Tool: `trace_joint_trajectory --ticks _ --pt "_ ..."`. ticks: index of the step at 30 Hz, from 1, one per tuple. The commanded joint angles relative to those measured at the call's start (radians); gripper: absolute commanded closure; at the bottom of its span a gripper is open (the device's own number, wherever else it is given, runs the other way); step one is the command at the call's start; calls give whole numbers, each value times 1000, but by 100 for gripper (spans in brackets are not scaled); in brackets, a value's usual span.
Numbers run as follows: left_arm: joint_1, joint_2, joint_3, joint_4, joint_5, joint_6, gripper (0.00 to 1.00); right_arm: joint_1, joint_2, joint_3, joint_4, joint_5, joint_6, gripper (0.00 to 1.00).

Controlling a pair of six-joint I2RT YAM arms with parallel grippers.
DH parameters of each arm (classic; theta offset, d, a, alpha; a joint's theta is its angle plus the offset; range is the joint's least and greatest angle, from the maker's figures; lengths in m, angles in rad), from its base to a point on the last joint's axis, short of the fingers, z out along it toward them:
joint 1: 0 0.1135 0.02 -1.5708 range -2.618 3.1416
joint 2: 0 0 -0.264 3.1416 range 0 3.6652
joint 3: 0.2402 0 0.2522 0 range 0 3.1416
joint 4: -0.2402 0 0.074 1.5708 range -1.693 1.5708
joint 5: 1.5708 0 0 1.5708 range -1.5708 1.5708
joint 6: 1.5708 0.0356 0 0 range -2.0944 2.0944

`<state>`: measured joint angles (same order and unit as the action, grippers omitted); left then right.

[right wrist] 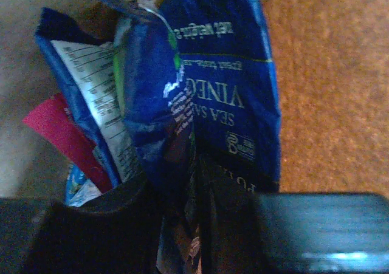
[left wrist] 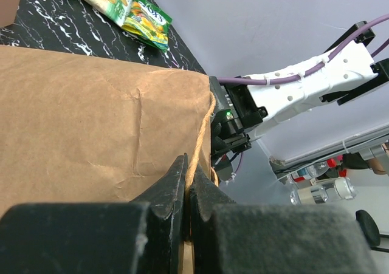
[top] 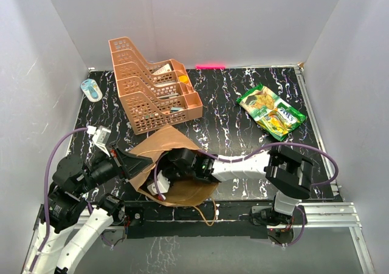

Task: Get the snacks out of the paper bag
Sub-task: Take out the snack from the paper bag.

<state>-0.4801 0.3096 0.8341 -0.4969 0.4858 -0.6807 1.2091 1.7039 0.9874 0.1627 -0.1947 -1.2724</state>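
The right arm [top: 243,163] fills the paper bag's [top: 159,147] mouth; inside, the blue chip bag [right wrist: 231,85], clamped in the right end effector [right wrist: 182,189], and packets [right wrist: 82,113] beside it crowd the space. The left end effector [left wrist: 188,192] pinches the bag's left rim. The orange tray rack [top: 152,89] stands just behind the bag. To the bag's right, the right arm stretches across the desk [top: 225,128] below the green chip bag [top: 270,111].

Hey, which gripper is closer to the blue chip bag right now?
Right. The right gripper is inside the paper bag, its fingers closed around the blue chip bag. The left gripper is outside the bag, pinching its twine handle.
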Motion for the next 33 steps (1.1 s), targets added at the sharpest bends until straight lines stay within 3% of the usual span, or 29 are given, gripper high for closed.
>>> trace_joint_trajectory --ticks 1,3,6,12,21,28,33 --pt "-3 -15 23 -19 -24 9 100 0 -21 51 -77 -52 -44 77" --pt "-3 -19 24 -31 -35 13 100 2 -41 52 -89 -50 -28 87" --pt "-3 -25 23 -46 -47 18 100 1 -101 37 -49 -42 17 92" --pt "-3 -37 37 -93 -110 29 100 -1 -251 -1 -11 -30 135 92" --pt "-3 -65 38 -128 -222 25 100 -2 -462 -58 -123 -52 235 92" --pt "-2 -54 64 -137 -248 28 100 -1 -646 -63 -178 -116 489 92" --pt "-3 -38 70 -137 -247 34 100 -2 -740 31 -230 -117 791 92"
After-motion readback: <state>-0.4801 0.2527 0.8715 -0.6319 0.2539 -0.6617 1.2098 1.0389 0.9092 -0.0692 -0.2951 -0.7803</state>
